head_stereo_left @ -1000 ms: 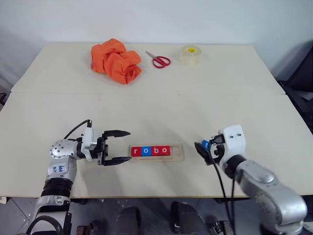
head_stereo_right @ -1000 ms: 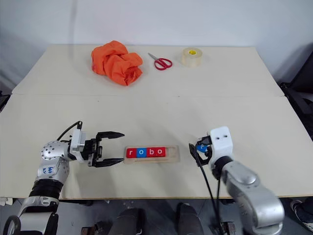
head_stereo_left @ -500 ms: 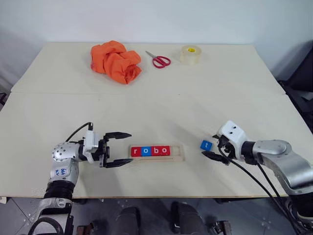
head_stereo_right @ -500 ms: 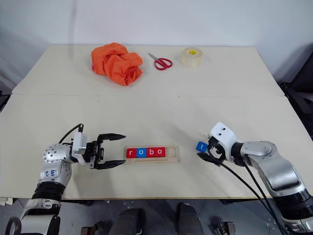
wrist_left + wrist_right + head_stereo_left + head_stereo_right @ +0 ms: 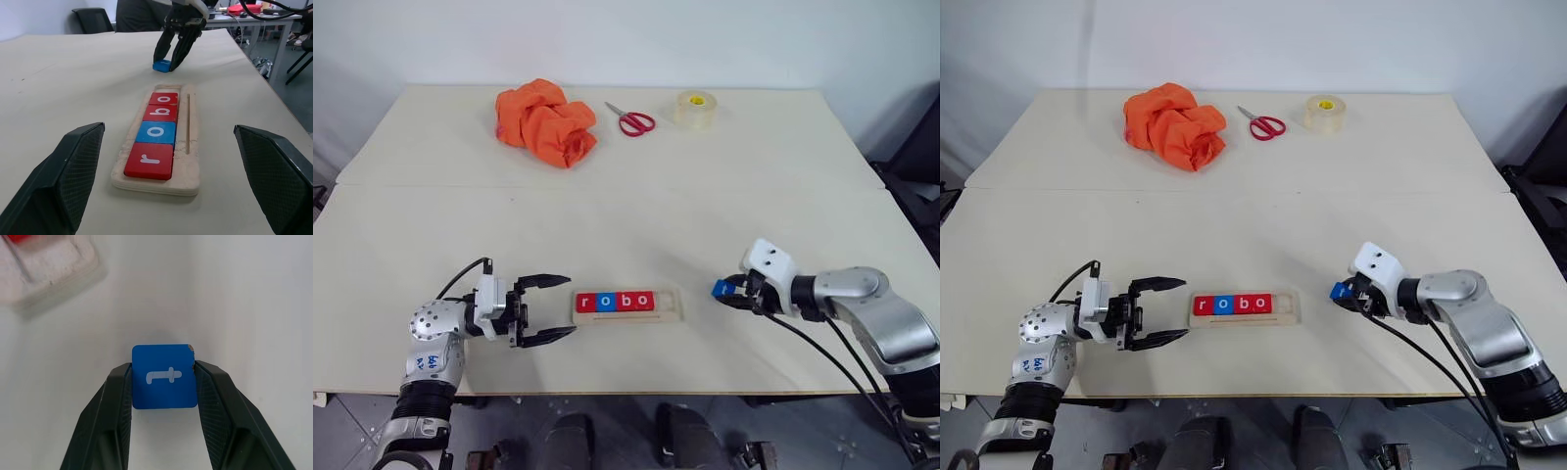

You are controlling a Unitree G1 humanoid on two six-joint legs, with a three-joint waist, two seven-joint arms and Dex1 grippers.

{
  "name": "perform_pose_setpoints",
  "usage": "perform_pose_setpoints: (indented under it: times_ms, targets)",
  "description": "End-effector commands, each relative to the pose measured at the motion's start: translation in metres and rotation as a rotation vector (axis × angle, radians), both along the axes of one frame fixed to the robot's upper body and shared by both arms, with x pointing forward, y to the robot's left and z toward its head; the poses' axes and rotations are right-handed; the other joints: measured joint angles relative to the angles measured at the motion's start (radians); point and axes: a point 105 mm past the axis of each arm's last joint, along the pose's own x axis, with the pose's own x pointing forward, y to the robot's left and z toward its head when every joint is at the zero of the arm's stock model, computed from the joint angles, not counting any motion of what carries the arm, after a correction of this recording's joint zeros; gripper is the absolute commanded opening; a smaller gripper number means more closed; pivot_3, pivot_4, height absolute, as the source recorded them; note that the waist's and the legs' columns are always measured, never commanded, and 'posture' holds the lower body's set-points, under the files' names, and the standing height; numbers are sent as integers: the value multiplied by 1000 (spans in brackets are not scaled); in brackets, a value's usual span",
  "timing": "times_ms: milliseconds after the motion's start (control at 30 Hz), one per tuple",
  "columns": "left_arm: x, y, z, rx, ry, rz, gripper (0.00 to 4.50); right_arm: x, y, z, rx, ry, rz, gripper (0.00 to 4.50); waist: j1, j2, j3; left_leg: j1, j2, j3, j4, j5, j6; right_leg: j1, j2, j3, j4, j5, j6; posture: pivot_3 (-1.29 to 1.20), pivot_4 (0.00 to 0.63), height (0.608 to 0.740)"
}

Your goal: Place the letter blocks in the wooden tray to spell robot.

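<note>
Blue t block (image 5: 164, 376) sits pinched between right claw (image 5: 164, 382) fingers.

A pale cream worktop (image 5: 754, 166), made of two boards meeting at a seam, stood against a plain white wall (image 5: 636, 39). Grey floor (image 5: 509, 431) showed beneath its near edge. In the left wrist view a black office chair (image 5: 95, 19) and another desk (image 5: 254, 22) stood beyond.

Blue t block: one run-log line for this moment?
blue t block | just off table, in right tool | wooden tray: r-o-b-o | left tool open
</note>
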Motion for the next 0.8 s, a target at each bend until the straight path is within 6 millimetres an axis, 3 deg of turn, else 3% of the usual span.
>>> perform_pose_setpoints:
  times_ms: [33, 167, 333, 800]
  targets:
    - [-1, 4, 8, -1, -39, 8, 4500, -9, 19, 20, 8, -4, 105, 1459, 0, 0, 0, 0, 0, 0, 0, 0, 0, 0, 0, 0, 0, 0, 0, 0, 150, 740]
    - [0, 7, 9, 10, -44, 11, 4500, -18, 50, 27, -29, 29, 241, 1459, -2, 0, 0, 0, 0, 0, 0, 0, 0, 0, 0, 0, 0, 0, 0, 0, 150, 740]
    - [2, 10, 10, 16, -53, 27, 4500, -20, 74, 23, -80, 29, 350, 1459, -1, 0, 0, 0, 0, 0, 0, 0, 0, 0, -1, 0, 0, 0, 0, 0, 150, 740]
    - [-7, 11, 7, 4, -56, 63, 4500, -11, 89, 11, -139, 27, 432, 1459, -2, 0, 0, -1, 0, 0, 0, 0, 0, -1, -1, -1, 0, 0, 0, 0, 150, 740]
